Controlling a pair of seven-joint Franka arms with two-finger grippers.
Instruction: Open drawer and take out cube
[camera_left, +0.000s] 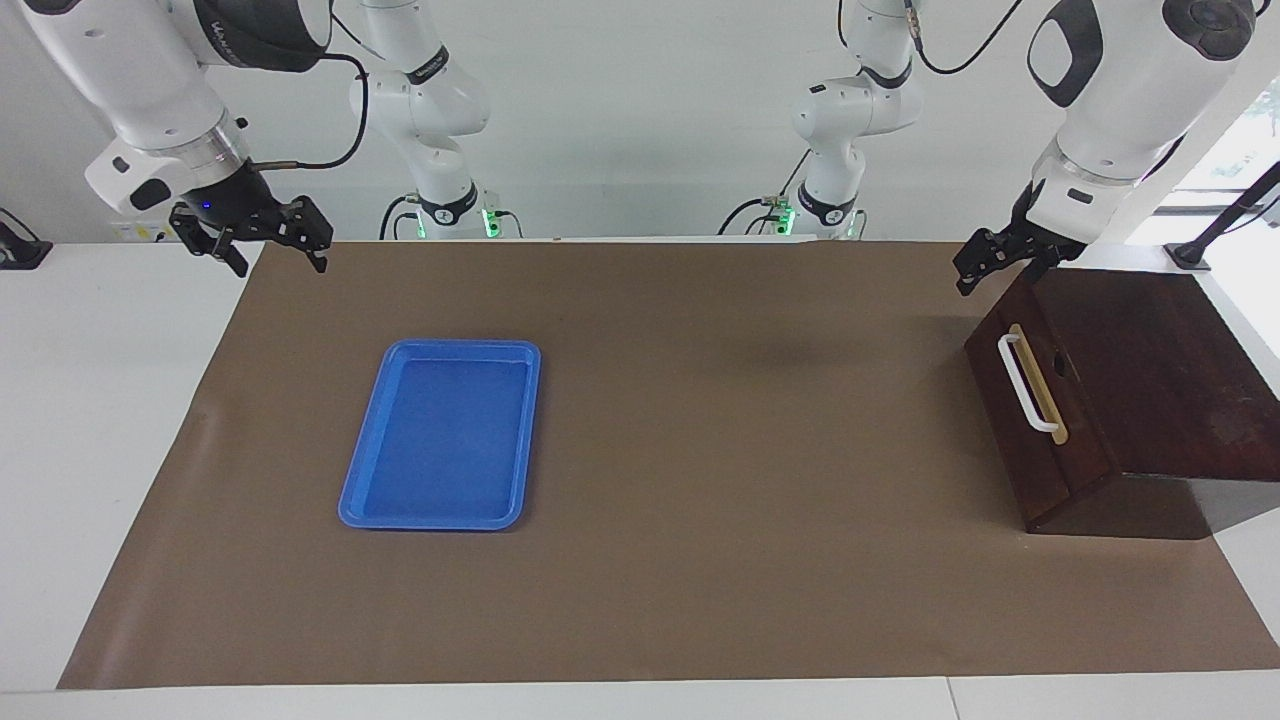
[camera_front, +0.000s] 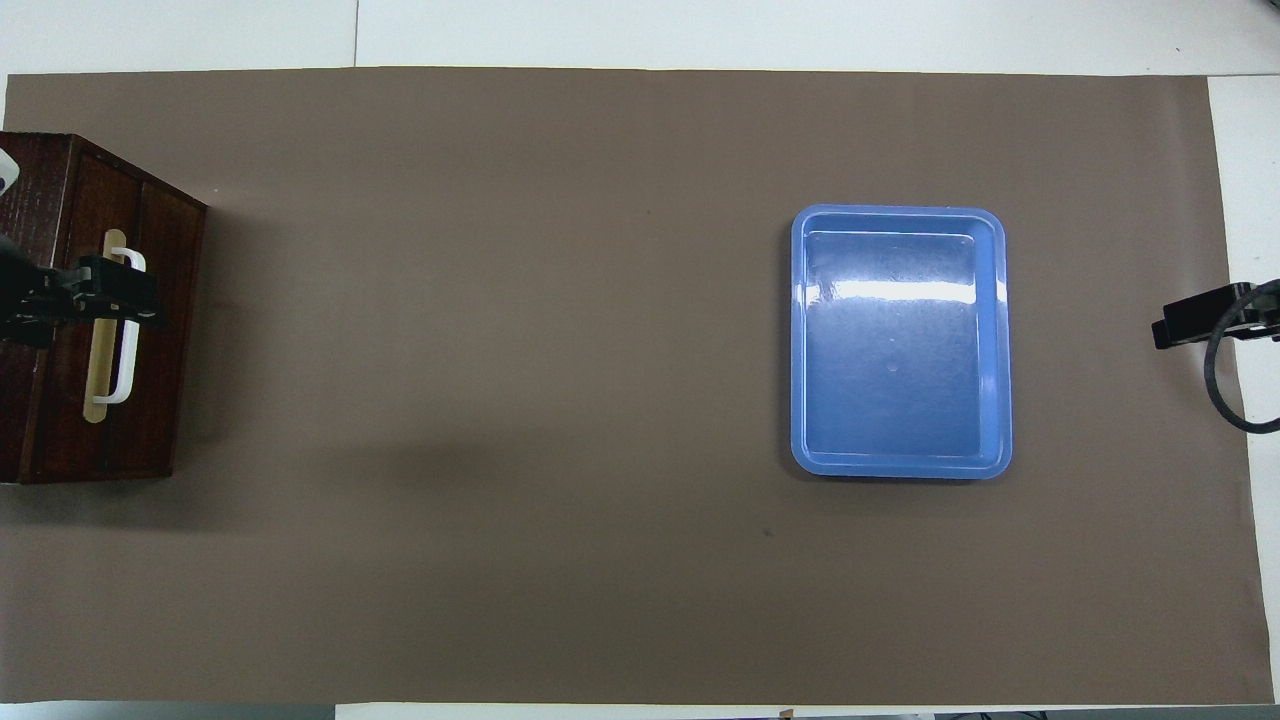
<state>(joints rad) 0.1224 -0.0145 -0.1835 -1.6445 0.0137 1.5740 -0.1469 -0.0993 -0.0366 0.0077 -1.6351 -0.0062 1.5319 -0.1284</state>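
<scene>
The dark wood box stands at the left arm's end of the table with its drawer (camera_left: 1045, 440) shut. The drawer's white bar handle (camera_left: 1022, 385) on a tan strip faces the middle of the table. The drawer (camera_front: 160, 330) and its handle (camera_front: 125, 372) also show in the overhead view. My left gripper (camera_left: 997, 275) is open and empty, raised over the box's upper front edge at the end nearer to the robots. From overhead, the left gripper (camera_front: 118, 292) covers part of the handle. My right gripper (camera_left: 282, 262) is open and empty, raised over the brown mat's edge at the right arm's end, where that arm waits. The cube is hidden.
A flat blue tray (camera_left: 440, 346), empty, lies on the brown mat (camera_left: 700, 450) toward the right arm's end; it also shows overhead (camera_front: 900, 212). White table surface borders the mat at both ends.
</scene>
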